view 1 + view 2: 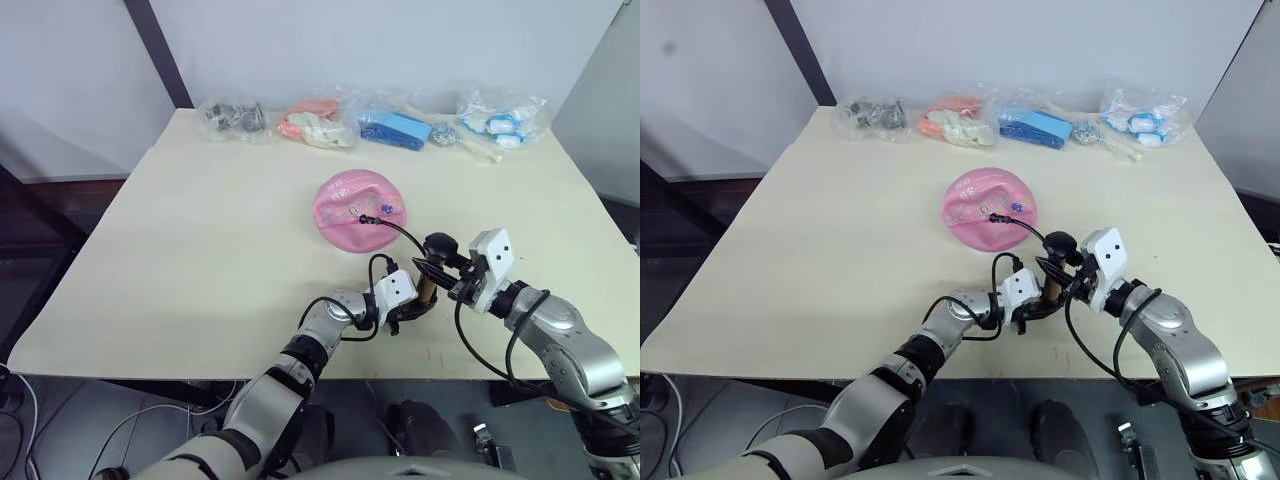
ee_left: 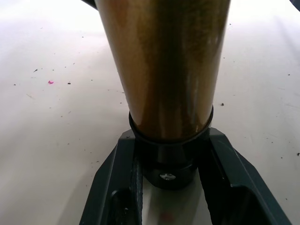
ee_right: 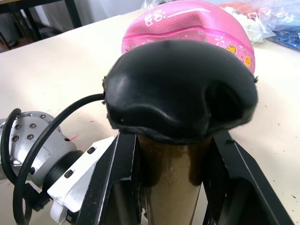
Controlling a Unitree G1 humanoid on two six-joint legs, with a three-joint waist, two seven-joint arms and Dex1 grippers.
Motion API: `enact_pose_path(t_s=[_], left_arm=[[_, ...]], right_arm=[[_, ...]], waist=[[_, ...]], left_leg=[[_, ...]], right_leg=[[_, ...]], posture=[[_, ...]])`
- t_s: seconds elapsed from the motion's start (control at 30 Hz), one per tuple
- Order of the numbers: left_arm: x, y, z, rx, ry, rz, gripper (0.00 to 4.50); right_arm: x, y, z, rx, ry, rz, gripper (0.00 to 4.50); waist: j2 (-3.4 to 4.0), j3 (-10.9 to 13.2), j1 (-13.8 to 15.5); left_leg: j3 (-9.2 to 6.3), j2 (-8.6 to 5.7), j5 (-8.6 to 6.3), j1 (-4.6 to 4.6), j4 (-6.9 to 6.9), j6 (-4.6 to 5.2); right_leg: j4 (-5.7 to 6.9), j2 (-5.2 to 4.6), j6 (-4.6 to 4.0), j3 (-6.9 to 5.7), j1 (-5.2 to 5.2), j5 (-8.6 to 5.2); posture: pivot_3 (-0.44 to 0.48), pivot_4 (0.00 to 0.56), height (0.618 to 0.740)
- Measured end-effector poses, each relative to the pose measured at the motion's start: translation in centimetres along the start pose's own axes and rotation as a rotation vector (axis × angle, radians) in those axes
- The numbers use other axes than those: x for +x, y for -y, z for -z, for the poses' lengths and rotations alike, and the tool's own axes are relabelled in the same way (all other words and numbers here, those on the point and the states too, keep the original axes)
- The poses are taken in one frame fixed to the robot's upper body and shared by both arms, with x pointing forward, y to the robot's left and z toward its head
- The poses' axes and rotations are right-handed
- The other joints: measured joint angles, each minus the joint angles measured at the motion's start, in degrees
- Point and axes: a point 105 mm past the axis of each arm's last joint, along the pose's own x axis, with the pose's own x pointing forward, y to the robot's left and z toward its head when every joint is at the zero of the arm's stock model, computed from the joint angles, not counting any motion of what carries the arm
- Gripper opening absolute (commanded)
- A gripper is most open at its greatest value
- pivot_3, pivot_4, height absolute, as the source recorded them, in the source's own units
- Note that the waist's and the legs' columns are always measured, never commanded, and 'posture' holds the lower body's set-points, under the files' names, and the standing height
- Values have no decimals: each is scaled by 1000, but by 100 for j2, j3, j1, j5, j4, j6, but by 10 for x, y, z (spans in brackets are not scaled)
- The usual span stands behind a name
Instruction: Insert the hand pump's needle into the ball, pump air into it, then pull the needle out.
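The pink ball (image 1: 350, 208) lies limp and flattened at mid-table. On its top sits the needle's black fitting (image 1: 366, 218); the pin itself is too small to make out. A thin black hose (image 1: 405, 233) curves from there to the hand pump (image 1: 426, 290), which stands near the table's front edge. My left gripper (image 1: 415, 306) is shut on the pump's lower black end (image 2: 169, 166), just above the tabletop. My right gripper (image 1: 447, 275) is shut on the bronze tube (image 3: 171, 178) right under the black handle (image 3: 180, 89).
Several clear plastic bags line the far edge: dark parts (image 1: 232, 118), orange and white items (image 1: 318, 122), blue items (image 1: 400, 128), white and blue items (image 1: 500, 120). The cream table (image 1: 200, 250) stretches well beyond both grippers.
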Motion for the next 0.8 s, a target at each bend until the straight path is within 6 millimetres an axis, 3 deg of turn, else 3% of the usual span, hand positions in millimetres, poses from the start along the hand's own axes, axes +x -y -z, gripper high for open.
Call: enact_pose_path(t_s=[0.23,0.3,0.37,0.43,0.63,0.8], left_arm=[[4,2,-6,8,19,17,1130],[4,0,-11,20,31,13,1130],[4,-1,-10,18,27,9,1130],[5,0,-12,22,36,11,1130],[5,0,-13,28,41,11,1130],[5,-1,-13,29,40,11,1130]], right_arm=[[-8,10,-16,50,-62,-9,1053],[-13,18,-51,31,-36,-23,1053],[-23,12,-93,-34,35,-62,1053],[-28,11,-106,-40,44,-68,1053],[-36,11,-134,-68,66,-66,1053],[-35,11,-132,-59,67,-53,1053]], waist=[[49,80,43],[95,135,48],[81,143,50],[72,147,52],[72,147,66],[69,148,69]], left_leg=[[6,-15,0,-29,1,0],[8,-26,2,-53,8,0],[8,-28,3,-70,15,0],[6,-25,2,-86,15,0],[12,-27,2,-97,15,0],[11,-26,2,-98,15,0]], right_leg=[[-3,-13,16,-1,-19,14],[1,-29,26,23,-50,28],[0,-23,29,10,-55,33],[-8,-23,18,-3,-59,38],[-10,-27,17,2,-69,40],[-10,-26,17,1,-69,39]], posture=[[0,150,740],[0,150,740],[0,150,740],[0,150,740],[0,150,740],[0,150,740]])
